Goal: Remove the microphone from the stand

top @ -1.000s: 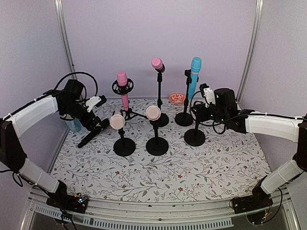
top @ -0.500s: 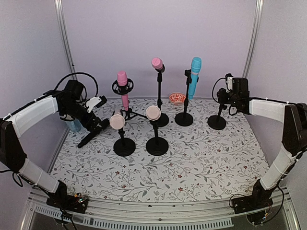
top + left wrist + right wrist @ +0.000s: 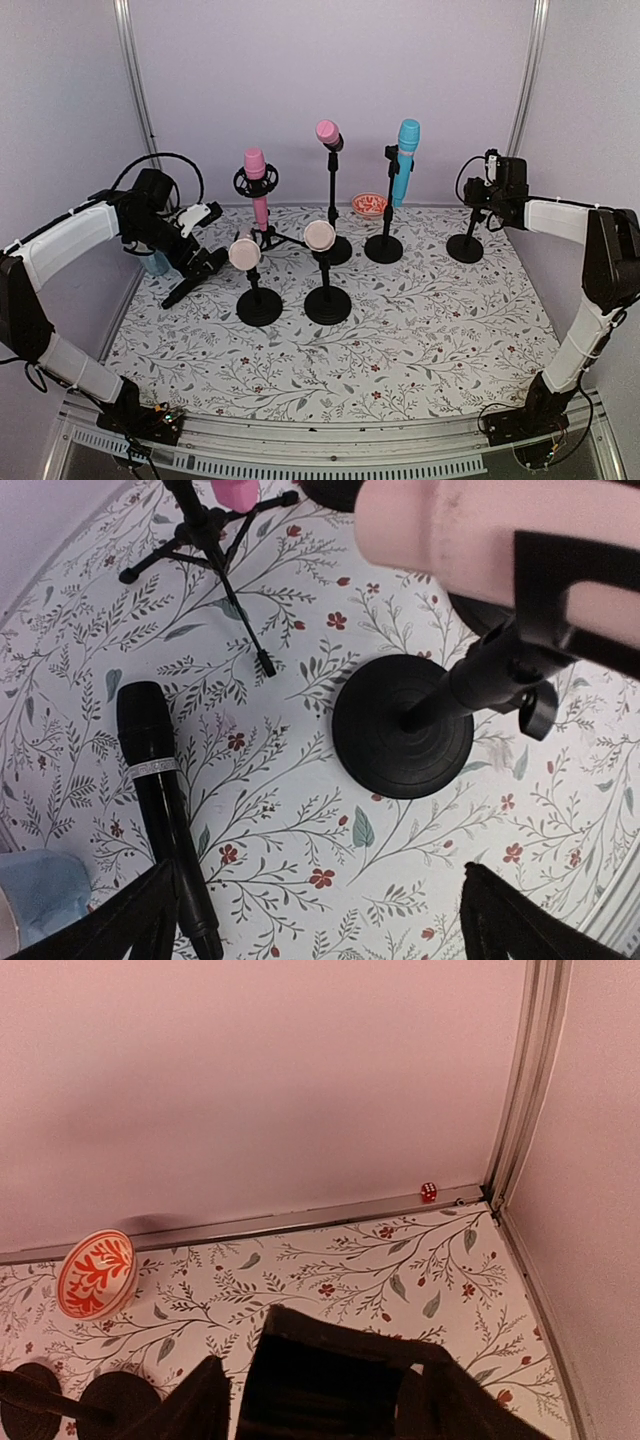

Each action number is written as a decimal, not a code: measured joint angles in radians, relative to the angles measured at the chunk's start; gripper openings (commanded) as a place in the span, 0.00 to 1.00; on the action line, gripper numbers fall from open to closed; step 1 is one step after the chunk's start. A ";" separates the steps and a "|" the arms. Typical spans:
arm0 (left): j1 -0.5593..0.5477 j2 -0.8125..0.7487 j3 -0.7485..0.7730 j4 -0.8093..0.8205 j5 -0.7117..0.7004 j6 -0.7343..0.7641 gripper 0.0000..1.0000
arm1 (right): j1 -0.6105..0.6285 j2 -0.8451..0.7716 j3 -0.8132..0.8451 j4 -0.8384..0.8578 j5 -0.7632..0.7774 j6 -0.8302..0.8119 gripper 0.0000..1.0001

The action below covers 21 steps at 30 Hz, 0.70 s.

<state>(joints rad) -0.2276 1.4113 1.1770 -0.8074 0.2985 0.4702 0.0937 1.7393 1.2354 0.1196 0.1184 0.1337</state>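
A black microphone lies flat on the floral table, seen in the top view at the left. My left gripper hovers open well above the table; its left finger is beside the microphone's lower end and only table shows between the fingers. From above, the left gripper sits over that microphone. At the back right stands an empty black stand. My right gripper is at its top. In the right wrist view the stand's clip sits between the right gripper fingers, with slim gaps either side.
Other stands fill the middle: two pale pink microphones on short stands, a pink one on a tripod, a pink one on a tall stand, a blue one. A red-patterned bowl and a red die sit by the back wall.
The right arm has carried the empty stand from mid-table to the back right corner, and its jaws have eased apart. The left gripper's jaws have spread wider.
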 measured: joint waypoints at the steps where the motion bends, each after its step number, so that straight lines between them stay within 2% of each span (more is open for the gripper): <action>1: 0.000 0.000 0.000 -0.001 0.006 0.000 0.99 | 0.000 -0.001 0.000 0.000 -0.004 -0.001 0.85; 4: 0.000 -0.001 0.000 -0.005 0.023 0.000 0.99 | 0.014 -0.020 0.000 -0.009 -0.004 0.000 0.99; 8: -0.001 -0.008 0.000 -0.014 0.047 0.000 0.99 | 0.064 -0.107 -0.002 -0.044 0.029 0.000 0.99; 12: -0.002 -0.024 0.000 -0.025 0.065 0.002 0.99 | 0.172 -0.270 -0.048 -0.061 0.076 0.002 0.99; 17: -0.002 -0.055 0.005 -0.052 0.089 0.016 0.99 | 0.378 -0.495 -0.214 -0.069 0.093 0.023 0.99; 21: -0.002 -0.080 0.055 -0.101 0.126 0.027 0.99 | 0.534 -0.548 -0.333 -0.063 0.055 0.047 0.99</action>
<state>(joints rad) -0.2291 1.3312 1.2316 -0.9085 0.4240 0.4973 0.6277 1.1915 0.9028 0.0570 0.1734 0.1802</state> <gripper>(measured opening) 0.990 0.989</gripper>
